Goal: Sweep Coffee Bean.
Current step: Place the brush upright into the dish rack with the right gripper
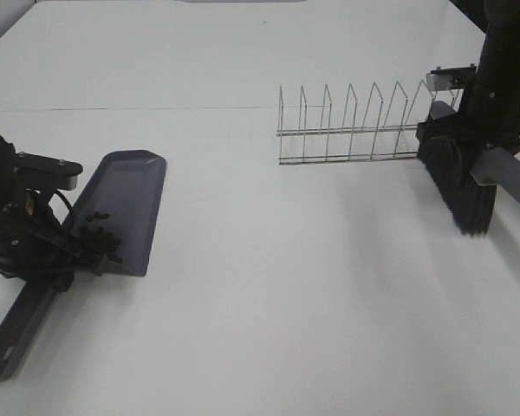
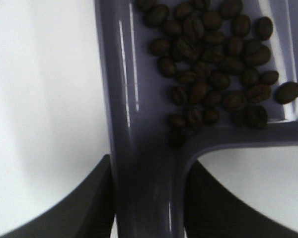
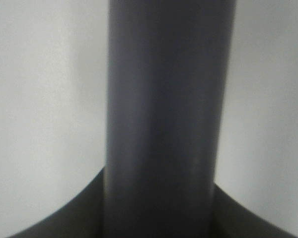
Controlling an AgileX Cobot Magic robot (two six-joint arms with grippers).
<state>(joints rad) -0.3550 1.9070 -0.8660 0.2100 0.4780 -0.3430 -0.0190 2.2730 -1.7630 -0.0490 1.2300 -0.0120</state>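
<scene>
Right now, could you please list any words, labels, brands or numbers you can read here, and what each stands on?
There are none: no readable text or marking shows on the dustpan, the coffee beans, the brush, the wire rack or the table.

Brush handle (image 3: 164, 119) blurred, both ends out of frame. Coffee bean (image 2: 208, 74) heap clipped by picture edge. Left arm (image 1: 9, 217) hides dustpan (image 1: 126, 204) neck.

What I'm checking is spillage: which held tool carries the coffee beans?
The dustpan in the left gripper: coffee beans lie at its handle end. The brush in the right gripper carries none.
</scene>
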